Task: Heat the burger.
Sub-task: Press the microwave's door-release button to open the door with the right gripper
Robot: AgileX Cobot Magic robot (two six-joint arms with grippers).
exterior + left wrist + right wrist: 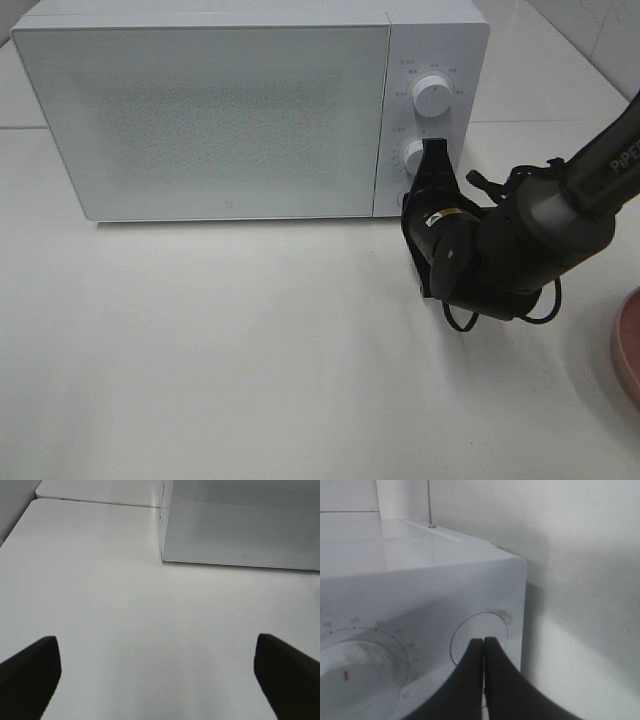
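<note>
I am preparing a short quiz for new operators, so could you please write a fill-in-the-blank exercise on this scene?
1. The microwave has its door ___.
2. The right gripper, tips at the round button beside the dial, has its jaws ___.
3. The left gripper hangs ___ above the table.
4. The plate at the high view's right edge is ___ in colour.
Missing words: closed; shut; open; pink.

Closed white microwave (210,110) and pink plate (628,345) sit on table (250,350).
</note>
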